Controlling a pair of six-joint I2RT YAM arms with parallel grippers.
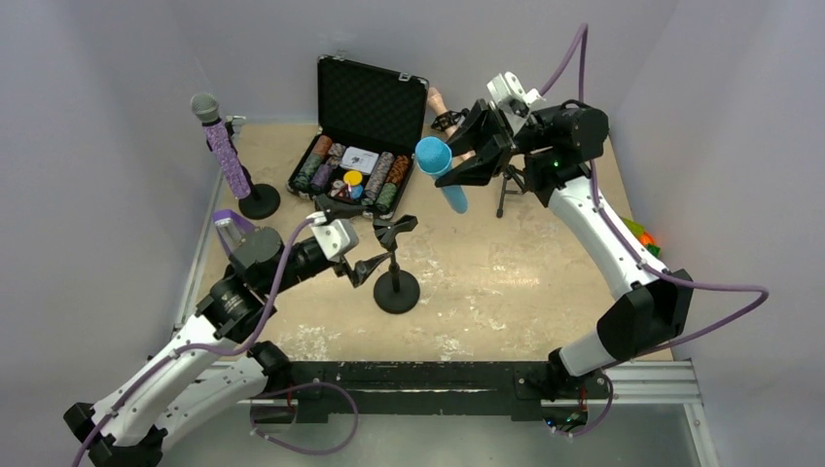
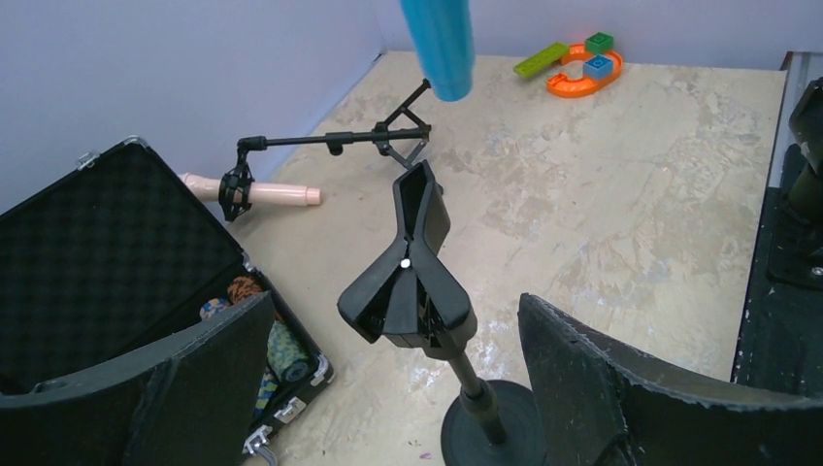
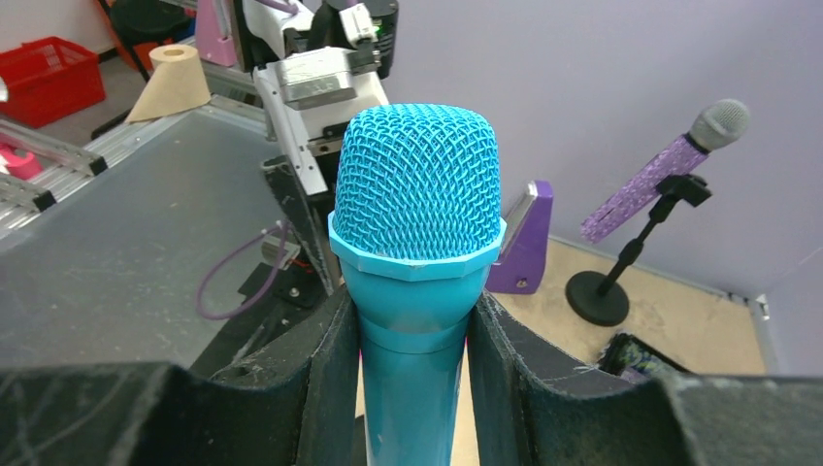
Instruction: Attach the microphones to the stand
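- Lilac walls close in a scuffed tan counter point(image 1: 506, 282), with both arms reaching out over it.
- Done: the glittery purple microphone point(image 1: 226, 156) sits tilted in the clip of a round-based stand point(image 1: 259, 201), well off to the left of the left tool point(image 2: 395, 306) and beyond it.
- Probably done: the pink microphone point(image 2: 281, 192) is held in the ring mount of a tripod stand point(image 2: 335, 144), beyond the left tool. It lies low near the counter, so I cannot tell whether that mounting is sound.
- In hand: the right tool point(image 3: 412, 340) is clamped on the barrel of the blue microphone point(image 3: 417, 194), just under its mesh head. The microphone is carried in the air, tail end down, well above the counter.
- Left to do: the clip stand point(image 2: 408, 282) is empty. It stands between the fingers of the left tool, which are spread wide and grip nothing.
- Judged from this, about two thirds is done. The blue microphone has yet to come down into the empty clip, and the left tool looks placed to steady that stand.
- An open poker-chip case point(image 1: 365, 146) lies just beyond the left tool.
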